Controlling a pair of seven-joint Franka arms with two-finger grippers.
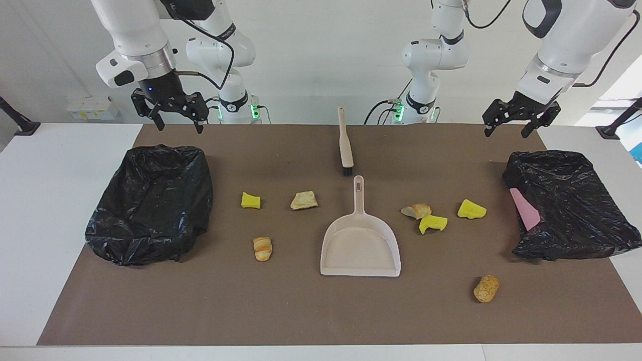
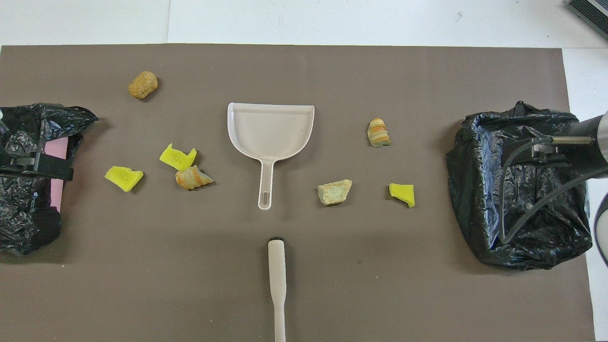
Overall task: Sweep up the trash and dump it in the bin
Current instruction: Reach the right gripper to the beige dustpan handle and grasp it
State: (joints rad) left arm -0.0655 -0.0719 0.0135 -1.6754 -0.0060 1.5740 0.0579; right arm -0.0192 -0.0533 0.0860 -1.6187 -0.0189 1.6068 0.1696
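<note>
On the white table [image 1: 60,210], a brown mat [image 1: 311,311]; white wall [image 1: 321,60].

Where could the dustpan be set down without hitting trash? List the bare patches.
Bare mat flanks the brush on both sides, and spreads farther from the robots than the dustpan. Crowded: between dustpan and each bin bag, scraps clustered.

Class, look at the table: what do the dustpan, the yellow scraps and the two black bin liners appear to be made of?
Dustpan: probably hard plastic, smooth, pale beige, one moulded piece with a handle slot.
Yellow scraps: likely sponge foam, matte, bright, with rough cut edges.
Bin liners: thin plastic film, glossy and crinkled, catching light on the folds.
</note>
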